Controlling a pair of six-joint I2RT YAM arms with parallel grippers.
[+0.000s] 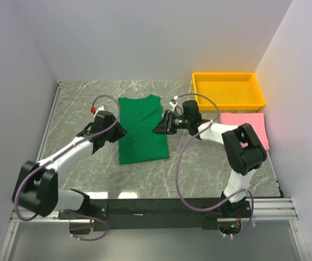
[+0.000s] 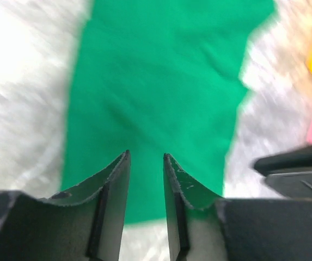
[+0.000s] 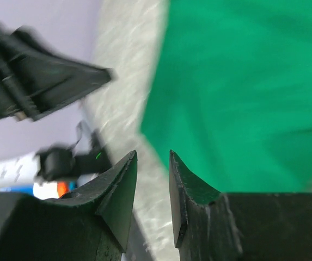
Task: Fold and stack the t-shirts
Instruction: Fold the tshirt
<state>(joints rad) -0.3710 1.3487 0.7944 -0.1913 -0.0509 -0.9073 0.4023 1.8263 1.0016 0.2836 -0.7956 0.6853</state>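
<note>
**Finding 1, position of the work.** The dark green t-shirt (image 1: 142, 130) lies flat on the bench (image 1: 79, 103), directly between the two sets of fingers. The left fingers (image 1: 118, 130) stand at its left long edge. The right fingers (image 1: 159, 127) stand at its right long edge, facing them across the cloth. Both sit at about mid-length of the garment.

**Finding 2, axis.** The shirt's long axis runs away from the arm bases, crosswise to the line joining the two sets of fingers. Each set therefore points inward across the narrow width, with one end of the shirt off to either side of it.

**Finding 3, finger state.** In both wrist views the fingers stand parted by a narrow gap, and nothing is caught between them. Green cloth is visible ahead of and below the tips, not in them. Both views are blurred, but the tips do not touch the fabric.

**Finding 4, second garment.** The light pink t-shirt (image 1: 256, 125), already a flat rectangle, lies behind the right fingers, out past that arm's elbow and well apart from the green one. The right arm is plainly the nearer to it. The yellow tray (image 1: 227, 76) sits beyond it.

**Assessment.** Neither arm has an advantage on the green shirt. A lengthwise fold would, in my judgement, require both sets of fingers to shift along their edges to the same end.
</note>
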